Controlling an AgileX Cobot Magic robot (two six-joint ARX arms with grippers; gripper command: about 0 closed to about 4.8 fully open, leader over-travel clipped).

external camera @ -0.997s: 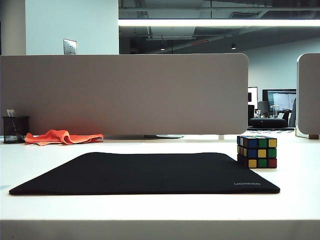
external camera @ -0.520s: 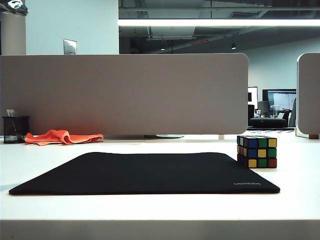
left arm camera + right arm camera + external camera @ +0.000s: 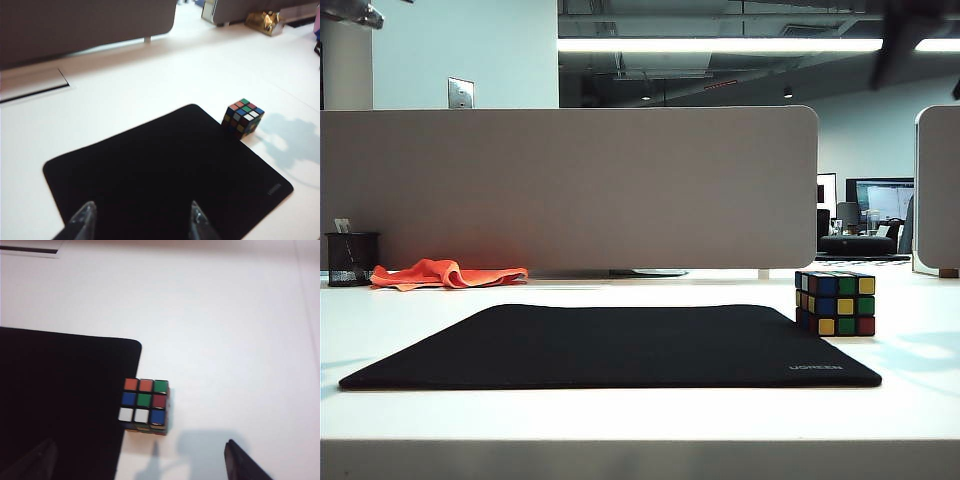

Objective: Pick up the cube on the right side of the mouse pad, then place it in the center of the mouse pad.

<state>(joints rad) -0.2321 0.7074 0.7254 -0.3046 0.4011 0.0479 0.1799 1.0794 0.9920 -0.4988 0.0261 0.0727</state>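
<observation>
The cube (image 3: pixel 835 303) stands on the white table, touching the right edge of the black mouse pad (image 3: pixel 620 345) near its far corner. Both arms hang high: only a bit of the left arm (image 3: pixel 348 12) and a blurred piece of the right arm (image 3: pixel 902 35) reach into the exterior view's upper corners. My left gripper (image 3: pixel 142 210) is open over the mouse pad (image 3: pixel 165 170), well away from the cube (image 3: pixel 243 117). My right gripper (image 3: pixel 140 450) is open above the pad's edge (image 3: pixel 60 390), with the cube (image 3: pixel 144 405) just ahead of its fingers. Neither gripper holds anything.
An orange cloth (image 3: pixel 445 273) and a black mesh pen cup (image 3: pixel 350 258) sit at the back left against a grey partition (image 3: pixel 570 185). A second partition (image 3: pixel 938 185) stands at the far right. A cable slot (image 3: pixel 32 85) lies in the table behind the pad.
Both arms have come into the exterior view's upper corners, the left first, then the right. A faint shadow has appeared on the table to the right of the cube. Cube and pad have not moved.
</observation>
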